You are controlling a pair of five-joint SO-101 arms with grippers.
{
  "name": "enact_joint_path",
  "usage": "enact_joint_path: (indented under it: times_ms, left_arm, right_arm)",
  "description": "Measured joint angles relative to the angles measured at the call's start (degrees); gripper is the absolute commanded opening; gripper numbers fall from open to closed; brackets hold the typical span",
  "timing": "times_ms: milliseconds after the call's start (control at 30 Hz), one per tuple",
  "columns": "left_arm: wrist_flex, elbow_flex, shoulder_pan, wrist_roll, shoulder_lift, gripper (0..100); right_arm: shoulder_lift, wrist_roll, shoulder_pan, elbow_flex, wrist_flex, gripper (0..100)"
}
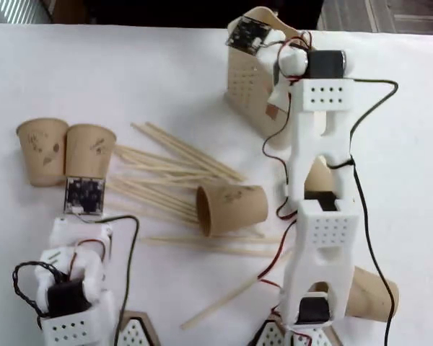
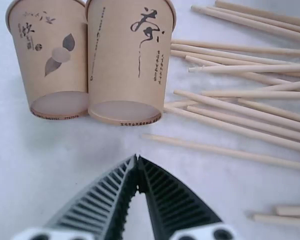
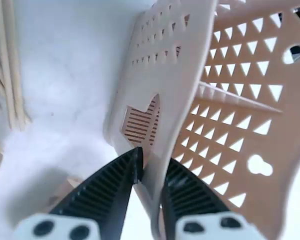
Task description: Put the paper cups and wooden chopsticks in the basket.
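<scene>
High view: chopsticks [image 1: 173, 169] lie strewn across the middle of the white table [image 1: 166, 65], two cups [image 1: 90, 151] lie side by side near its left edge, a third cup [image 1: 231, 209] lies among the chopsticks, and the basket [image 1: 247, 86] sits at the far edge, with the room [image 1: 166, 11] dark beyond. Left wrist view: the left gripper [image 2: 137, 162], pressed together, points at the two cups' bases without touching, seemingly lined up for them. Right wrist view: the right gripper [image 3: 150, 172] pinches the basket's wall, probably steadying it for loading.
</scene>
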Motion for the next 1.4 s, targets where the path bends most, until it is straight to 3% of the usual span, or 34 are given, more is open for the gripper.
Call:
enact_joint_path:
  times_ms: [167, 400, 767, 1000, 1133, 1267, 1400]
  left_arm:
    - [0.0, 0.0, 0.0, 0.0, 0.0, 3]
    - [0.0, 0.0, 0.0, 0.0, 0.0, 3]
    - [0.0, 0.0, 0.0, 0.0, 0.0, 3]
    - [0.0, 0.5, 0.0, 0.0, 0.0, 3]
    - [0.0, 0.5, 0.0, 0.0, 0.0, 3]
    - [0.0, 0.5, 0.0, 0.0, 0.0, 3]
    - [0.0, 0.5, 0.0, 0.0, 0.0, 3]
  right_arm:
    - [-0.4, 4.7, 0.0, 0.0, 0.0, 2.0]
    - [-1.6, 5.6, 0.2, 1.2, 0.0, 2.0]
    - [-18.6, 5.8, -2.6, 22.8, 0.1, 2.0]
    - [-20.2, 5.8, -3.2, 27.2, 0.1, 2.8]
    - [-20.1, 5.5, -2.8, 27.3, 0.1, 15.3]
    - [-20.1, -0.6, -1.5, 27.0, 0.1, 28.4]
    - [-20.5, -6.4, -0.5, 23.2, 0.1, 30.6]
